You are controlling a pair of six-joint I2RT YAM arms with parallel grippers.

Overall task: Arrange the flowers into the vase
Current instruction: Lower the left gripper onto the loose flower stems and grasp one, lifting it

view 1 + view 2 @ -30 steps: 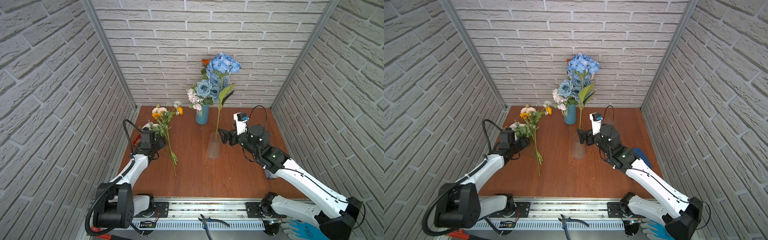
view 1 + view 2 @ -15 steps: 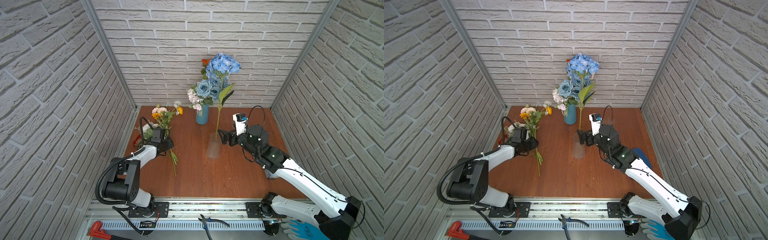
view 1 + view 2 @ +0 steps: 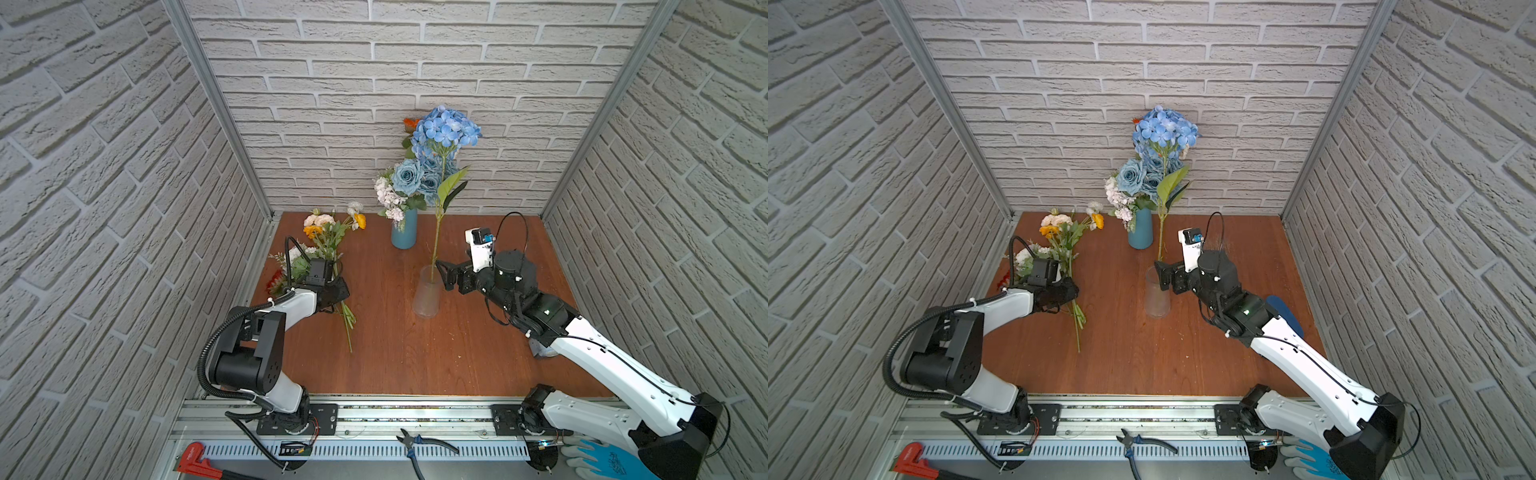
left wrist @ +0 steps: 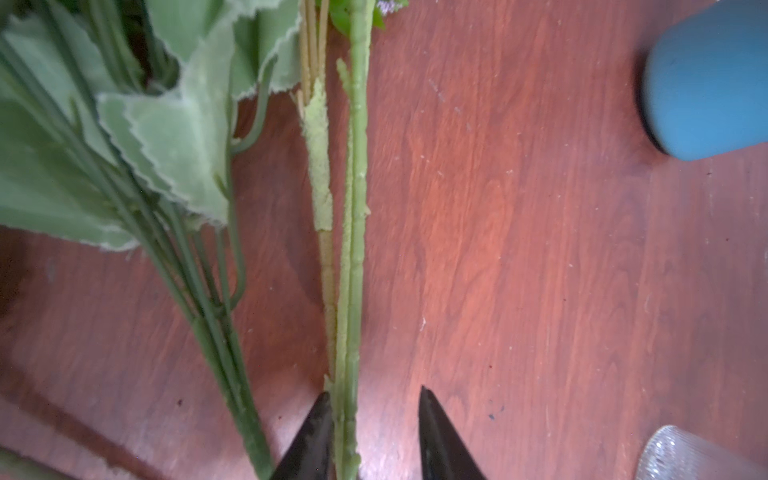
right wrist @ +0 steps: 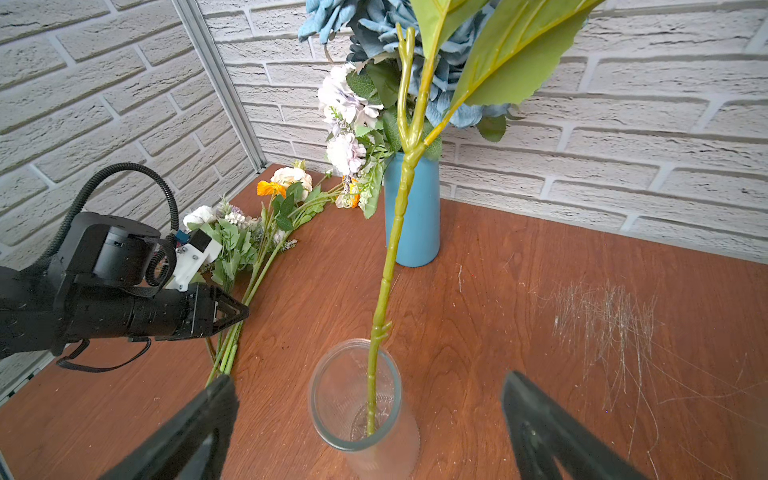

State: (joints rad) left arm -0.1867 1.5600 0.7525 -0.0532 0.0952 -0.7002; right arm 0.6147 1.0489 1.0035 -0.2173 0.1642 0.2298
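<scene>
Loose flowers (image 3: 330,243) lie along left edge of table (image 3: 415,361), heads toward back-left corner. Left jaws low over stems (image 4: 351,270), narrowly apart, straddling pale pair. One tip touching, gap at other, so not yet clamped; likely picking next stem. Hydrangea (image 3: 446,126) stands in clear vase (image 3: 427,297), mid-table, leaning back. Right jaws wide open, empty, just beside vase, probably to steady it. Blue vase (image 3: 404,235) at back edge, already filled.
</scene>
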